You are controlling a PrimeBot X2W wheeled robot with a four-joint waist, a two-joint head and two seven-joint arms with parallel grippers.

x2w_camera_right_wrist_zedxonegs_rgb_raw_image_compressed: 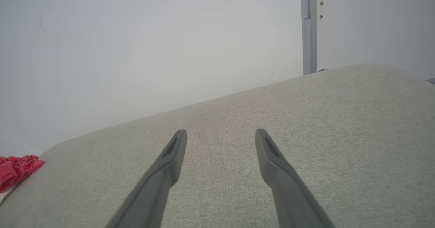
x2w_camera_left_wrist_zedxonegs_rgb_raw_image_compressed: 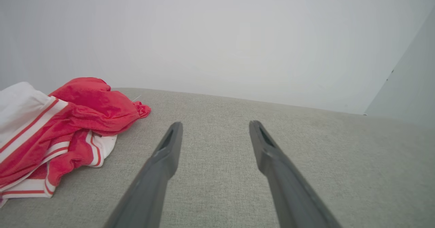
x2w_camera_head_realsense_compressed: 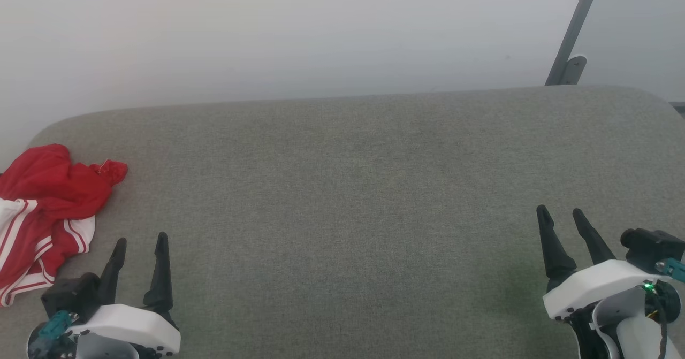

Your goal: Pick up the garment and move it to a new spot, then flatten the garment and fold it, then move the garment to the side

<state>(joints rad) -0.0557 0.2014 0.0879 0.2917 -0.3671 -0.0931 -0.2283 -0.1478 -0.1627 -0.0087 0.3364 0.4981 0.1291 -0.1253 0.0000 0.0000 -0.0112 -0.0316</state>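
The garment lay crumpled at the cushion's left edge. The head view showed the left gripper and right gripper spread, empty.

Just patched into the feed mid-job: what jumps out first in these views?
The garment, a crumpled red-and-white heap, lies at the left edge of the grey cushioned surface. The left gripper is just beside it, fingers apart and empty; the right gripper is open at the lower right.
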